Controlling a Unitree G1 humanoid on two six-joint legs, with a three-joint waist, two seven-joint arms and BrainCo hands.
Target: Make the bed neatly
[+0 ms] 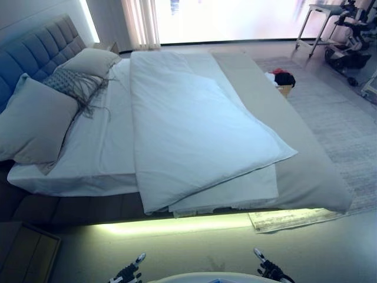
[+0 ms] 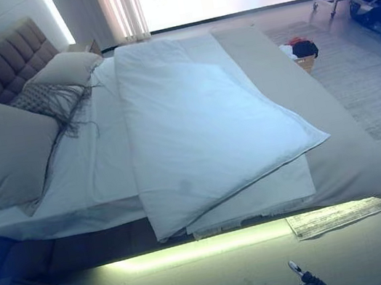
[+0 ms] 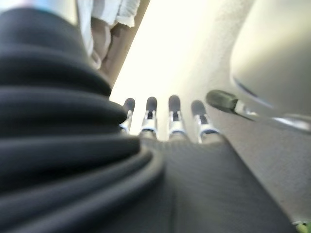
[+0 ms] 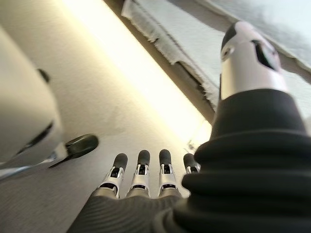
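Observation:
A bed (image 1: 306, 177) with a grey padded headboard (image 1: 41, 50) lies across the view. A white duvet (image 1: 188, 124) is folded over itself and lies askew on the white sheet (image 1: 100, 147), its corner hanging over the near edge. Three pillows lie at the head: a large grey one (image 1: 35, 121), a fringed patterned one (image 1: 73, 82) and a pale one (image 1: 91, 60). My left hand (image 1: 128, 272) and right hand (image 1: 268, 269) hang low near the floor, well short of the bed. Both hold nothing and have straight fingers (image 3: 160, 116) (image 4: 141, 174).
A lit strip glows under the bed's near edge (image 1: 177, 223). A wooden nightstand (image 1: 26, 250) stands at the lower left. A basket of clothes (image 1: 281, 79) sits on the rug (image 1: 341, 130) beyond the bed. A metal table (image 1: 321, 20) and other equipment stand at the far right.

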